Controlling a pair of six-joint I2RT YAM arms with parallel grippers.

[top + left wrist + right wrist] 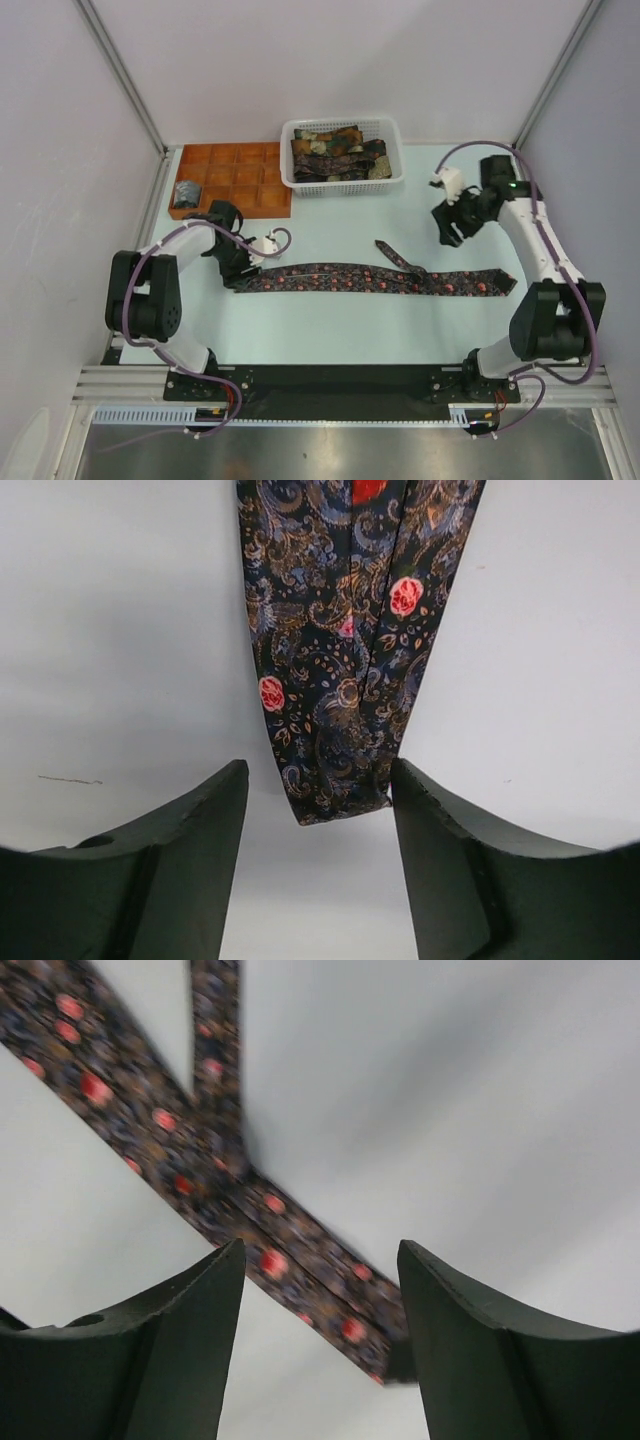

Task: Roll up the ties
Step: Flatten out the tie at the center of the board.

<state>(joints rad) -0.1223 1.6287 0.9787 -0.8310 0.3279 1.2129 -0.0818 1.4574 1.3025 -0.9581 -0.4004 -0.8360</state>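
Observation:
One dark tie [380,280] with pink-red marks lies stretched across the table, left to right, its narrow part folded back toward the far side near the middle. My left gripper [238,272] sits at the tie's left end. In the left wrist view that end [335,700] lies flat between the fingertips of my open left gripper [320,810], its right edge against the right finger. My right gripper [448,232] hovers behind the tie's right part. In the right wrist view the tie [200,1160] looks blurred and runs diagonally under my open right gripper [320,1290]. More ties [338,157] fill the basket.
A white mesh basket [392,135] stands at the back centre. To its left is an orange compartment tray [240,175] with one rolled tie [187,193] in a front left cell. Enclosure walls and posts border the table on three sides.

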